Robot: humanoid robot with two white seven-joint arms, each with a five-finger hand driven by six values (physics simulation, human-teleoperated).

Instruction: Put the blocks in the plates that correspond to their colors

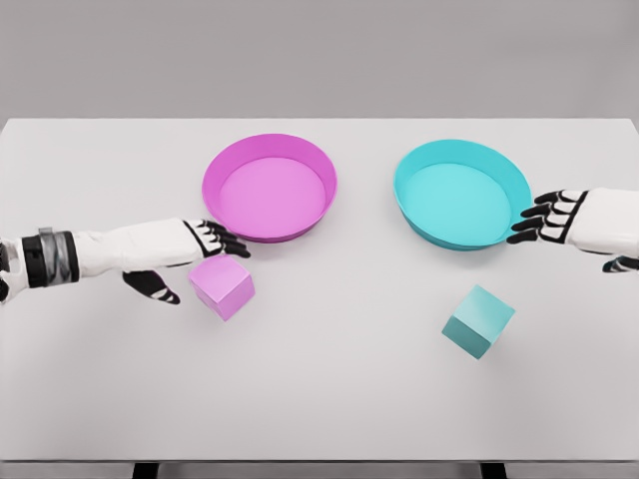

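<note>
A pink block (223, 285) lies on the white table just below the pink plate (228, 162). My left hand (190, 261) comes in from the left and reaches the block's left side, fingers above it and thumb below, spread and not closed on it. A teal block (478, 320) rests tilted on the table, below the teal plate (419, 168). My right hand (539, 220) hovers at the teal plate's right rim, fingers relaxed and holding nothing, well above the teal block.
The table (329, 399) stretches wide in front of the blocks; its front edge runs along the bottom of the view. The two plates sit side by side at the back with a gap between them.
</note>
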